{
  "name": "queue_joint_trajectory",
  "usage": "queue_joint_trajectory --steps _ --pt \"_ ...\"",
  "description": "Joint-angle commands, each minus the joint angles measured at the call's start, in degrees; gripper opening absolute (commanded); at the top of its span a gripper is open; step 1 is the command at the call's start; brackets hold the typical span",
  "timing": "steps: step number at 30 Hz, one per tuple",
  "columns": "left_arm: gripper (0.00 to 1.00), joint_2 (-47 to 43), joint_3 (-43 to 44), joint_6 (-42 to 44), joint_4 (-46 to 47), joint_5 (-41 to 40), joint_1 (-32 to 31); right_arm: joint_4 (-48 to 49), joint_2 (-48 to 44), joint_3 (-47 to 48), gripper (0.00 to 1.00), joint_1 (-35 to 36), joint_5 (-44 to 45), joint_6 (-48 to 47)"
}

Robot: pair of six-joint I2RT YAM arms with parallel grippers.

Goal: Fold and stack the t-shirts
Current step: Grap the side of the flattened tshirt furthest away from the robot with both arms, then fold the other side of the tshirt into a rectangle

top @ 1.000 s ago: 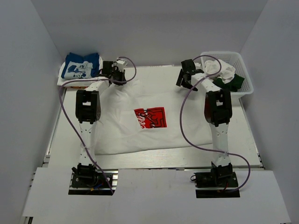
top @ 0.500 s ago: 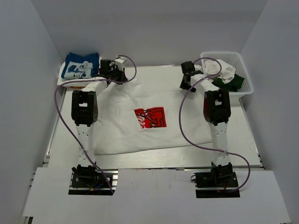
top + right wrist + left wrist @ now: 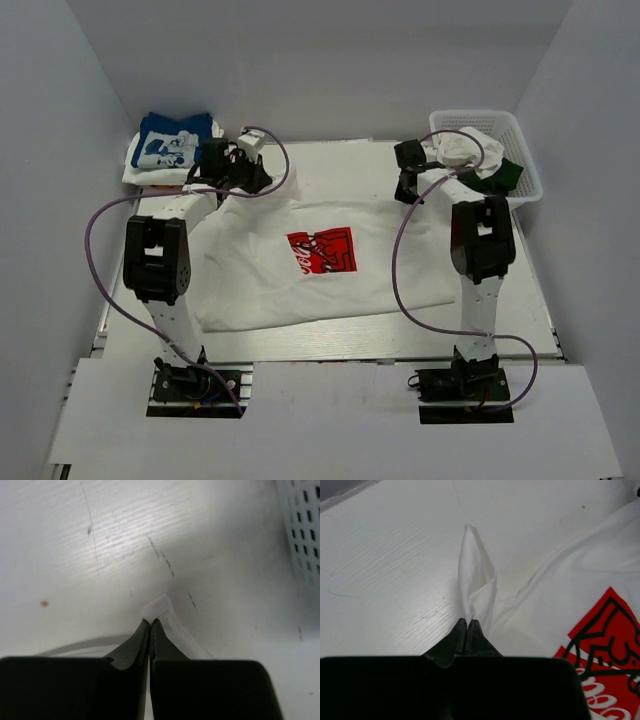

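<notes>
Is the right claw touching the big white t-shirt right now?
Touching. The right wrist view shows the right claw shut on a corner of the white t-shirt.

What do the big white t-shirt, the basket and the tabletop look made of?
The white t-shirt: soft matte knit cloth, probably cotton; it creases and drapes. The basket: rigid white plastic, judging by moulded slotted walls. The tabletop: white, faintly ribbed sheet, perhaps corrugated plastic, scuffed.

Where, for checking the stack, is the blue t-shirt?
In the top view, the blue t-shirt lies at the far left corner of the table, just left of the left gripper.
</notes>
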Motion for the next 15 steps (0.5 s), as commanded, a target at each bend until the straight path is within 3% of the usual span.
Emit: queue_joint_trajectory --steps 1,6,15 --pt "0.0 -9.3 -7.2 -4.0 4.6 2.6 -0.4 5.7 -11.0 -6.7 0.0 0.4 -0.6 -1.5" --pt "0.0 -21.9 -23.0 -9.4 9.8 1.4 -0.4 11.1 -18.1 -18.9 0.0 0.5 -2.5 -3.1" --pt "0.0 -52.9 -47.1 -20.7 10.2 -0.3 -1.0 12.6 -28.3 -27.7 0.0 0.7 -3.3 -3.8"
